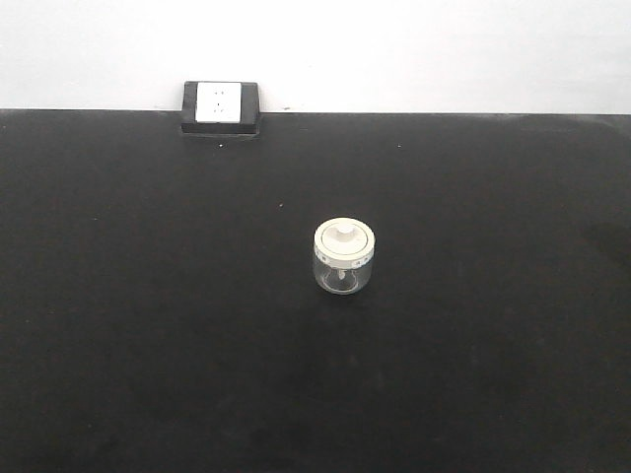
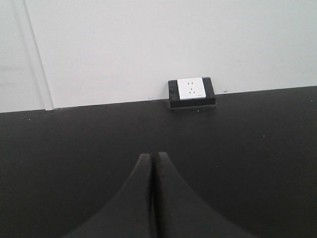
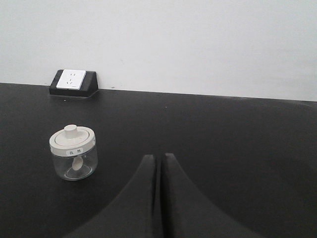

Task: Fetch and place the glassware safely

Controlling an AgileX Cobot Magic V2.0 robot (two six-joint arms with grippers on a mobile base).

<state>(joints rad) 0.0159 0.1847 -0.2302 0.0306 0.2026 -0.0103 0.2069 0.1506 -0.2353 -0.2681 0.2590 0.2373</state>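
Neither arm is showing in the front view, and in each wrist view only the two dark fingertips are reaching into the bottom of the picture, the rest being cut off by the lower edge. The print on the jar's label is sitting too small to read, and something pale inside the glass is showing only as a blur.

The glass jar [image 1: 344, 257] is standing upright near the middle of the black desk [image 1: 148, 325], squat and clear, wearing a round cream-white lid with a small centre knob and tiny dark marks along the rim. In the right wrist view the jar [image 3: 74, 152] is sitting off to the left of the fingertips, well apart from them.

The left claw [image 2: 153, 157] is holding its fingers pressed together with no gap, gripping nothing and hovering over bare desk. The right claw [image 3: 159, 158] is likewise closed tight on nothing.

A white socket in a black housing [image 1: 220, 106] is resting at the desk's far edge against the white wall [image 1: 444, 49].
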